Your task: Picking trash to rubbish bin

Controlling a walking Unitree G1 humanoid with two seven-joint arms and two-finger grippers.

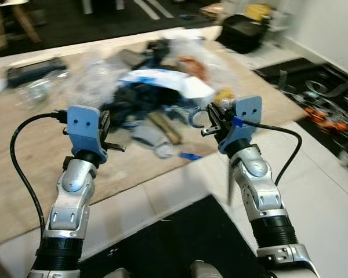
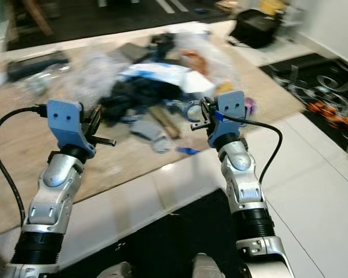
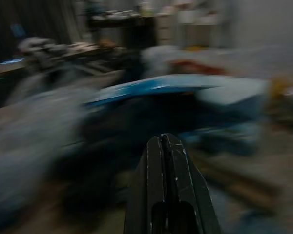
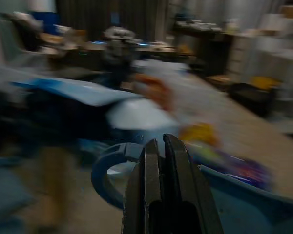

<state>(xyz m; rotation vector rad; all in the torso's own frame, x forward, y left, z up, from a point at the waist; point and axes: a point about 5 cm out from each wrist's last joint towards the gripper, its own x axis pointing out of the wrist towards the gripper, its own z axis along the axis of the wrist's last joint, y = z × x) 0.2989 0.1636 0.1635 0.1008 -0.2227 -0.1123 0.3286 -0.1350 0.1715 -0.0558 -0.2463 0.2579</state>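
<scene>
I see a heap of trash (image 1: 153, 98) spread over a tan tabletop, directly ahead of both arms. The tabletop's near edge runs diagonally from lower left up to the right, above white floor tiles (image 1: 319, 197); a black rug (image 1: 180, 243) lies just below me and a black patterned rug (image 1: 330, 98) sits off to my right. The open room is on the tiles to the right and on the bare tabletop in front of my left arm.

My left gripper (image 1: 113, 138) hangs at the heap's left side, above the tabletop, its fingers pressed together with nothing between them, as the left wrist view confirms. My right gripper (image 1: 211, 123) is at the heap's right edge, fingers clenched on a curved blue-grey plastic ring (image 4: 107, 168), which hooks out to one side of the fingers.

In the heap I make out a blue-and-white plastic bag (image 1: 162, 78), dark crumpled wrapping (image 1: 136, 101), a grey folded scrap (image 1: 151, 139), a brown stick-like piece (image 1: 165, 127), a small blue bit (image 1: 189, 155) near the tabletop's edge and something yellow (image 1: 223, 95) beside my right gripper. A black bag (image 1: 240, 32) stands beyond the tabletop.

Everything is motion-blurred; I can read no writing or labels.
</scene>
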